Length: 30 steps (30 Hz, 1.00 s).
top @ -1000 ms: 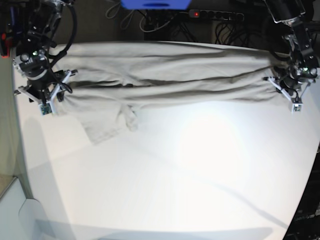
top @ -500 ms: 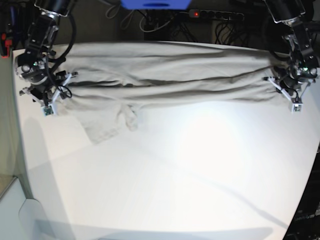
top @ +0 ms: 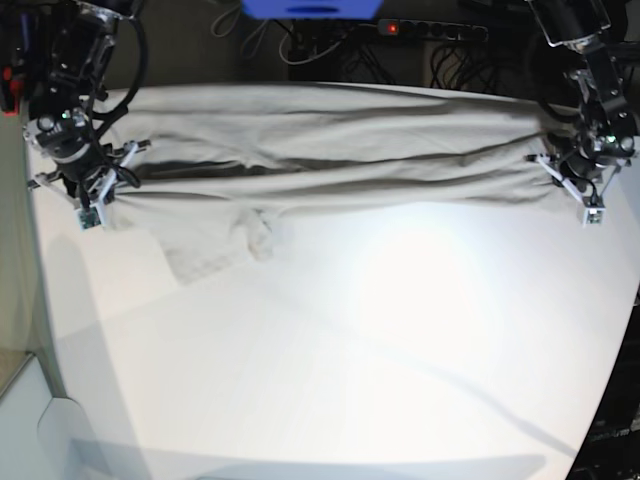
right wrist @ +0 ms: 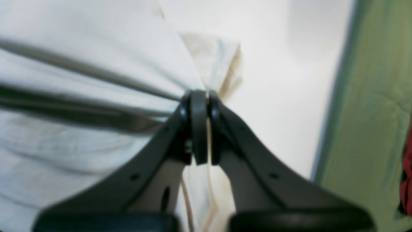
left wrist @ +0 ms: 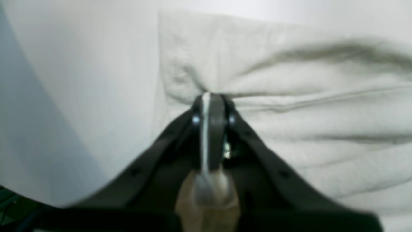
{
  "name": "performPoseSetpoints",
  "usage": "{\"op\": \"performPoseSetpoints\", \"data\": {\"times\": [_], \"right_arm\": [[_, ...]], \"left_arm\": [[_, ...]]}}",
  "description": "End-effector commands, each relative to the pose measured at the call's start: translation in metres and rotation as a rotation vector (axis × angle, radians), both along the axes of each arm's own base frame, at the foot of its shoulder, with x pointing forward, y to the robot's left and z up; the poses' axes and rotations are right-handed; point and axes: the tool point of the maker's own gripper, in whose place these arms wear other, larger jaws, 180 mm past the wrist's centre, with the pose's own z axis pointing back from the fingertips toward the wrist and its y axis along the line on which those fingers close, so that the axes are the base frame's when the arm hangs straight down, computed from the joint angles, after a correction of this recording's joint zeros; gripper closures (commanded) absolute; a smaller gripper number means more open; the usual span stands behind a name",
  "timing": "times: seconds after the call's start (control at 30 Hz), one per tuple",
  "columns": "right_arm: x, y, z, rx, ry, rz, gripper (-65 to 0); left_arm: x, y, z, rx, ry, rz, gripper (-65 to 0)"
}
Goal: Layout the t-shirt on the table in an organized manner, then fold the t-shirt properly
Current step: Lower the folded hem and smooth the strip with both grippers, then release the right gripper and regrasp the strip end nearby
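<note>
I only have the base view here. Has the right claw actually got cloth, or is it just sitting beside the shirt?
Observer: The right claw is shut on the shirt; the right wrist view shows folds gathering into its tips.
Operator: And the left one?
Observer: The left claw is shut too, cloth bunched at its tips in its wrist view.
Operator: Is either near the table's edge?
Observer: The right wrist view shows the table edge just past that claw, with green beyond it.
</note>
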Motion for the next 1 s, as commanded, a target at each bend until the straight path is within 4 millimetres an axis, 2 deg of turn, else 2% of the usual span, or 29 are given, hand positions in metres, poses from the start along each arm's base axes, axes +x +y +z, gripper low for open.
{"op": "performPoseSetpoints", "data": {"times": [0.0, 0.17, 0.27, 0.43, 0.63, 0.73, 0.83, 0.97], "right_arm": [[0.005, 0.002, 0.013, -0.009, -0.044, 0.016, -0.1], [-0.014, 0.004, 0.012, -0.024, -0.021, 0.022, -0.2], [-0.018, 0.003, 0.01, -0.026, -0.012, 0.02, -0.2], [-0.023, -0.014, 0.012, -0.042, -0.012, -0.025, -0.2], [-0.041, -0.006, -0.008, -0.024, 0.06, -0.003, -0.1], [-0.042, 0.002, -0.015, -0.01, 0.079, 0.019, -0.4], [-0.044, 0.002, -0.015, -0.015, 0.093, 0.009, -0.4], [-0.033, -0.003, 0.002, -0.052, 0.07, 0.003, -2.0]], "left_arm": [[0.001, 0.006, 0.005, 0.02, 0.003, 0.0, -0.6], [0.001, 0.006, 0.005, 0.022, 0.003, 0.0, -0.6], [0.001, 0.006, 0.005, 0.022, 0.003, 0.0, -0.6], [0.002, 0.011, 0.008, 0.031, 0.001, -0.002, -0.6], [0.002, 0.012, 0.008, 0.034, 0.001, -0.002, -0.6], [0.001, 0.011, 0.008, 0.031, 0.001, -0.002, -0.6], [0.001, 0.011, 0.008, 0.031, 0.001, -0.002, -0.6], [0.0, 0.011, 0.007, 0.03, 0.004, -0.002, -0.6]]}}
